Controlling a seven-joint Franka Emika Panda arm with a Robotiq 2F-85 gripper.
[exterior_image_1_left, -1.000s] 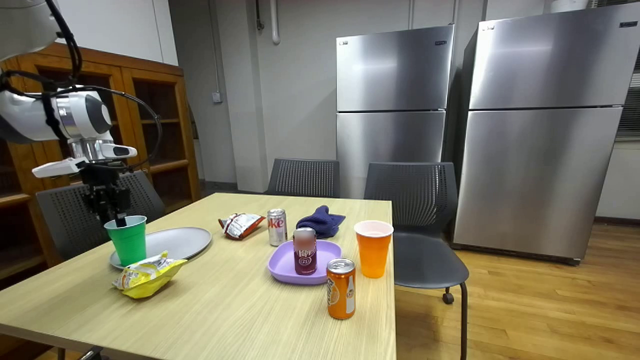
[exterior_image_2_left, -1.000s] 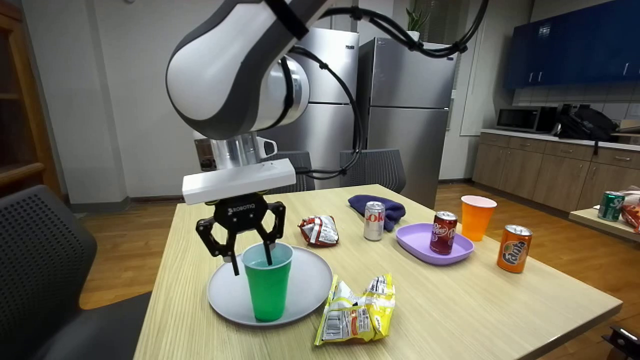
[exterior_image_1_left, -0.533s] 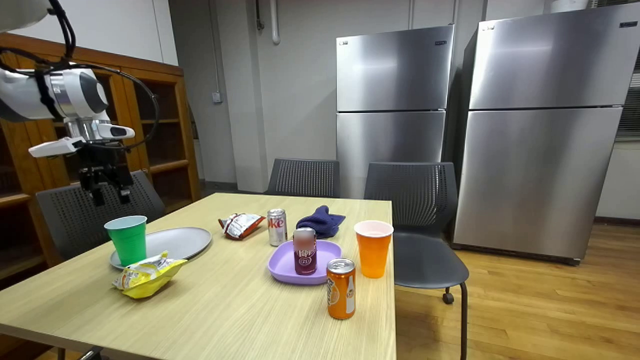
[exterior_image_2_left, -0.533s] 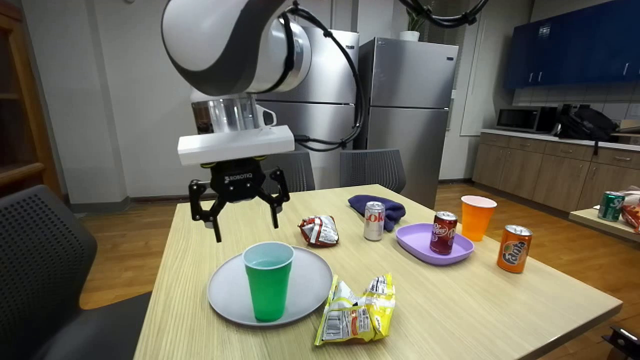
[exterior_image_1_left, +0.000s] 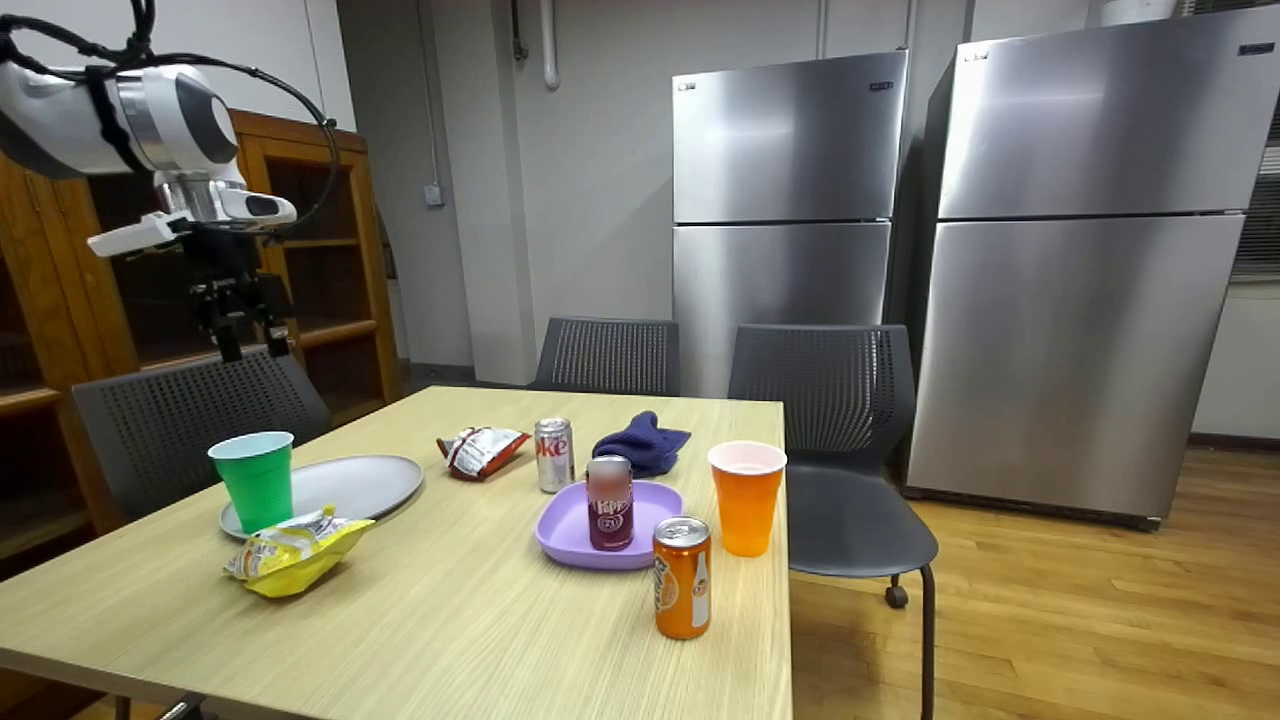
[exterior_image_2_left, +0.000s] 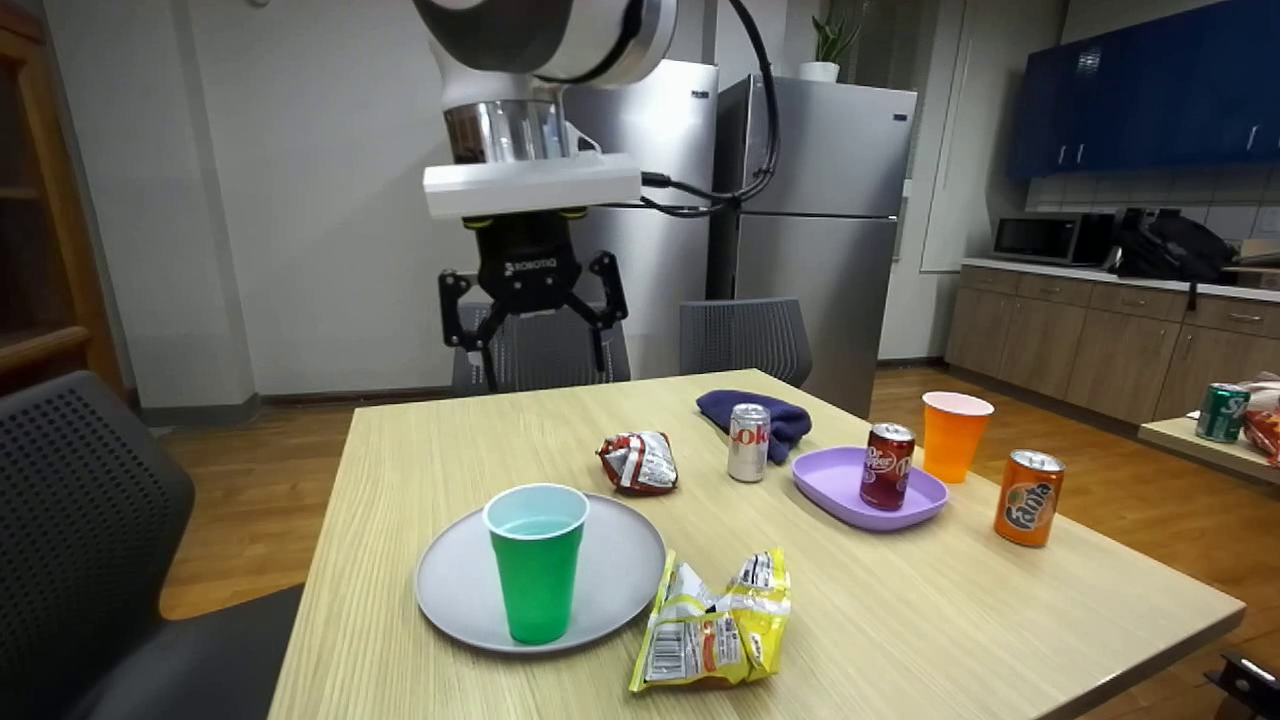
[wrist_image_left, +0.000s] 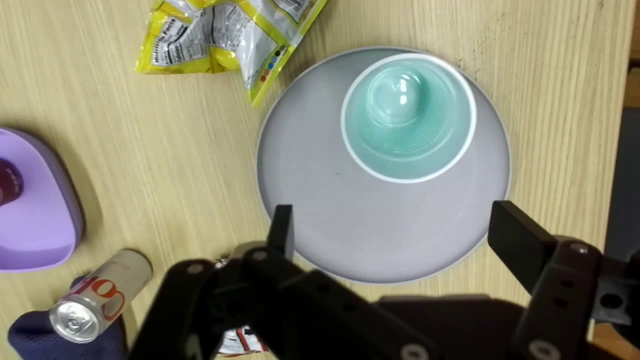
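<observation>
My gripper (exterior_image_2_left: 546, 370) is open and empty, high above the table in both exterior views (exterior_image_1_left: 255, 350). In the wrist view its fingers (wrist_image_left: 392, 215) are spread wide over a grey plate (wrist_image_left: 320, 175), touching nothing. A green cup (exterior_image_2_left: 535, 580) stands upright on the plate (exterior_image_2_left: 620, 580). From above, the cup (wrist_image_left: 407, 117) shows a pale green inside and white rim, with clear liquid apparently in it. A yellow snack bag (exterior_image_2_left: 710, 630) lies beside the plate. A red and silver snack bag (exterior_image_2_left: 640, 462) lies behind the plate and is mostly hidden by the gripper in the wrist view.
A silver Coke can (exterior_image_2_left: 748, 445) stands by a navy cloth (exterior_image_2_left: 740, 402). A purple tray (exterior_image_2_left: 830, 485) bears a Dr Pepper can (exterior_image_2_left: 887, 470). An orange cup (exterior_image_2_left: 952, 440) and a Fanta can (exterior_image_2_left: 1028, 500) stand near the table edge. Chairs (exterior_image_1_left: 830, 380) surround the table.
My gripper was low at the green cup, with one finger inside its rim. It has risen well above it and shifted away from it. It opened wider; the objects have not visibly moved.
</observation>
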